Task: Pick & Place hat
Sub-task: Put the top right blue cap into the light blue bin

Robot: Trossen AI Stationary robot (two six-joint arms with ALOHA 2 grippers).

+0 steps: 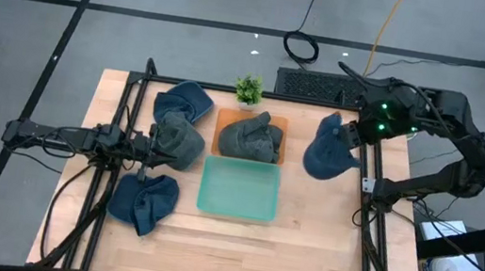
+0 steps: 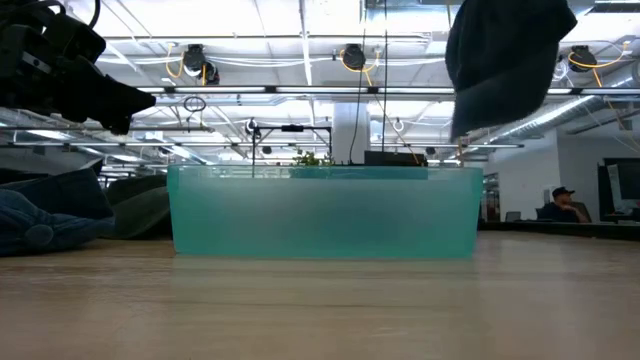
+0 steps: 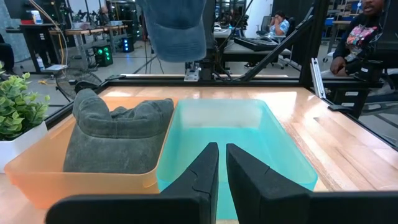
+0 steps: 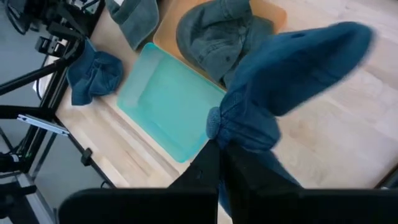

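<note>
Currently, high view: right gripper [image 1: 349, 136] is clamped on a blue hat [image 1: 328, 149], hanging it over bare table well right of the teal bin [image 1: 239, 189]. The orange tray [image 1: 222, 119] behind the bin already holds a grey-green hat [image 1: 251, 138]. Left gripper [image 1: 152, 145] waits over the hat pile at the left side, fingers nearly together, holding nothing I can see.

Low view: blue hat [image 2: 505, 58] dangles high above the teal bin's [image 2: 324, 212] rim, so clearance is fine.

Left wrist: teal bin [image 3: 236, 134] is empty.

Right wrist: cloth bunched at the fingertips [image 4: 219, 152], brim trailing.

Advice: I'd carry it sideways at this height, centre over the bin, lower until the trailing brim is inside the walls, then let go.
</note>
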